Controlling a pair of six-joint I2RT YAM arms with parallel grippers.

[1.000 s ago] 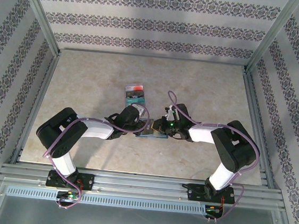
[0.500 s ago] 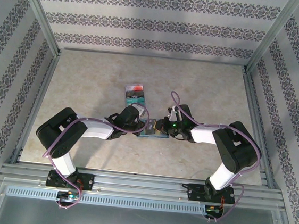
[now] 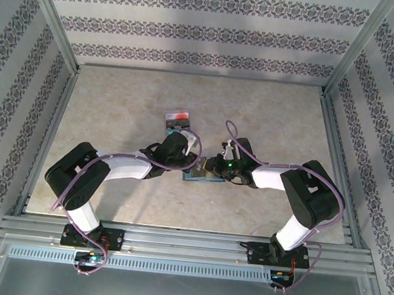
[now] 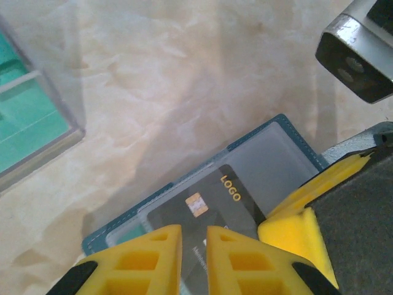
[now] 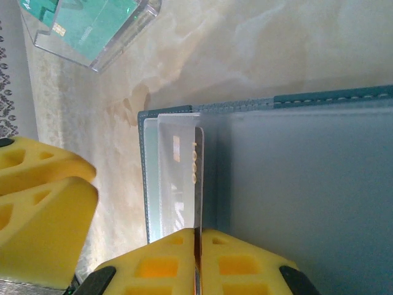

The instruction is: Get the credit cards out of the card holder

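Observation:
The slate-blue card holder [image 3: 204, 178] [image 4: 273, 123] [image 5: 331, 184] lies open and flat on the marble table between the two arms. A black credit card [image 4: 228, 203] [image 5: 184, 184] with a gold chip and "LOGO" sticks partly out of a clear inner slot. My right gripper [image 5: 198, 243] [image 3: 213, 169] is shut on that card's edge. My left gripper [image 4: 194, 246] [image 3: 183, 161] rests over the holder's near-left part, its jaws nearly together with a thin slit and nothing between them. Each wrist view shows the other arm's yellow fingers [image 4: 301, 215] [image 5: 43, 203] close by.
A clear plastic box [image 3: 178, 121] [image 4: 37, 123] [image 5: 92, 27] stands just beyond the holder and holds a teal card, with a red one showing in the top view. Metal frame rails and patterned walls bound the table on all sides.
My left arm has swung slightly away from the base and to the right, over the holder. My right gripper has shifted a little to the right with the card.

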